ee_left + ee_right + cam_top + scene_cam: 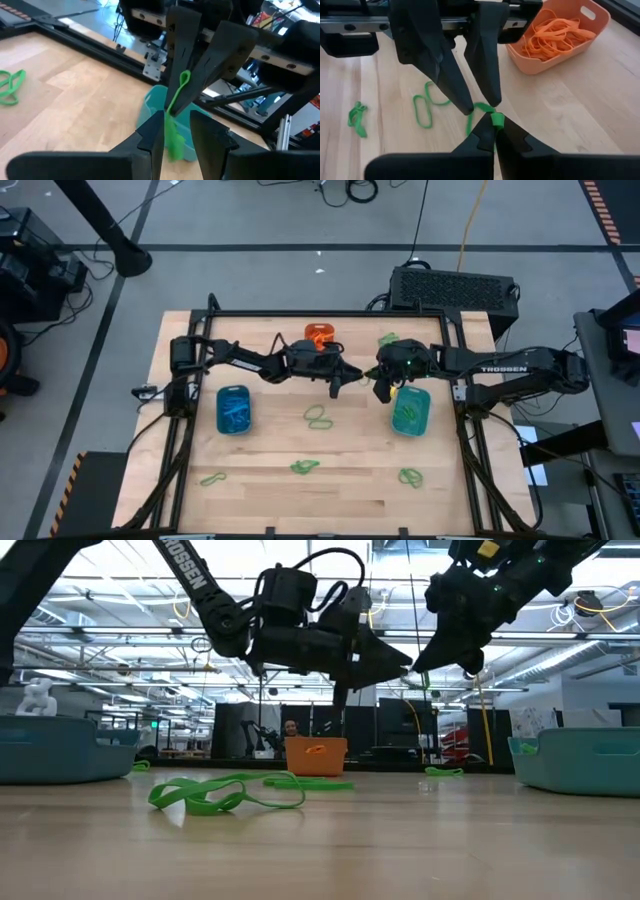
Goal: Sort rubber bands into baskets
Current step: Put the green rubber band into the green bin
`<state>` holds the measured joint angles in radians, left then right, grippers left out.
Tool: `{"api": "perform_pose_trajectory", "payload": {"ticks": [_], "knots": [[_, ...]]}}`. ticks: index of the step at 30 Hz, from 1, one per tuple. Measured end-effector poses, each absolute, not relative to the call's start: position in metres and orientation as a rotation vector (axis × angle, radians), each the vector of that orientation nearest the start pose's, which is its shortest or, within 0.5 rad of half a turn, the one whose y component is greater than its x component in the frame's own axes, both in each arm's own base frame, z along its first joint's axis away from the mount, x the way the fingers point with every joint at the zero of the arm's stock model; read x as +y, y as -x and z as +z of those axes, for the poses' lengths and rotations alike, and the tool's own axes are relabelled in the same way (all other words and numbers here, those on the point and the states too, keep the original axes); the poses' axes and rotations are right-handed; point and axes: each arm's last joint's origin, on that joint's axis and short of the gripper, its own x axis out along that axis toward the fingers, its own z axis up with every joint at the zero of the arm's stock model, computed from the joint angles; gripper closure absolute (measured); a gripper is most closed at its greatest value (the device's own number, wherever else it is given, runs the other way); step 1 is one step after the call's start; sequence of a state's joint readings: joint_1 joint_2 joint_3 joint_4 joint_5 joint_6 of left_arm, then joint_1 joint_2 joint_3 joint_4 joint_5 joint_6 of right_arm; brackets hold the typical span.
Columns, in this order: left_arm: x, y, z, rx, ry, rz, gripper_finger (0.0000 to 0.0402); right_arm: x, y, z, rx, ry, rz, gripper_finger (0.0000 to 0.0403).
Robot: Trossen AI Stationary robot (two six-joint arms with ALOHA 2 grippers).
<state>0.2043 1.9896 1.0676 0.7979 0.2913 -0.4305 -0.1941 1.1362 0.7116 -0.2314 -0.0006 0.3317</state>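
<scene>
Both grippers meet above the middle of the table, between the orange basket [320, 336] and the teal basket [410, 412]. My right gripper [493, 123] is shut on a green rubber band [173, 136]. My left gripper [177, 123] faces it with its fingers open, and the band hangs down between them. The blue basket [233, 410] stands at the left with blue bands in it. Other green bands lie flat on the wood at the middle [318, 417], toward the near edge [305, 467], and at the near left [212, 478]. My right gripper pinches the green band's upper part [497, 119] between its two fingertips, slanting down from the table's right side. A short loop [184, 76] sticks up between the fingers. The rest hangs slack below them, clear of the table. My left gripper: I cannot tell whether its fingers touch the band.
Orange bands fill the orange basket [555, 32]. Two more green bands lie at the near right [410, 476] and at the far right [388, 338]. A black frame [330, 312] runs round the table's edges.
</scene>
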Motion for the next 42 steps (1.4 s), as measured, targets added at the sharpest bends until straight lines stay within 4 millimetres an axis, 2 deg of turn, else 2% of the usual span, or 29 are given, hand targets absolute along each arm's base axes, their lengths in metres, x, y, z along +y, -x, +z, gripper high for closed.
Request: {"api": "perform_pose_trajectory", "payload": {"ticks": [23, 26, 31, 35, 42], "knots": [[0.0765, -0.4103, 0.1684, 0.190, 0.446, -0.050, 0.0303, -0.0449, -0.2292, 0.2379, 0.616, -0.385, -0.288, 0.0402], [0.0765, -0.4103, 0.1684, 0.191, 0.446, -0.050, 0.0319, -0.0450, -0.2294, 0.2381, 0.613, -0.385, -0.288, 0.0402], [0.0764, -0.4103, 0.1684, 0.189, 0.404, -0.055, 0.0388, -0.0450, -0.2294, 0.2382, 0.613, -0.383, -0.287, 0.0403], [0.0757, -0.4104, 0.1684, 0.189, 0.401, -0.057, 0.0393, -0.0439, -0.2283, 0.2367, 0.641, -0.371, -0.250, 0.0390], [0.0757, -0.4104, 0.1683, 0.190, 0.394, -0.057, 0.0398, -0.0449, -0.2267, 0.2378, 0.647, -0.319, -0.226, 0.0339]]}}
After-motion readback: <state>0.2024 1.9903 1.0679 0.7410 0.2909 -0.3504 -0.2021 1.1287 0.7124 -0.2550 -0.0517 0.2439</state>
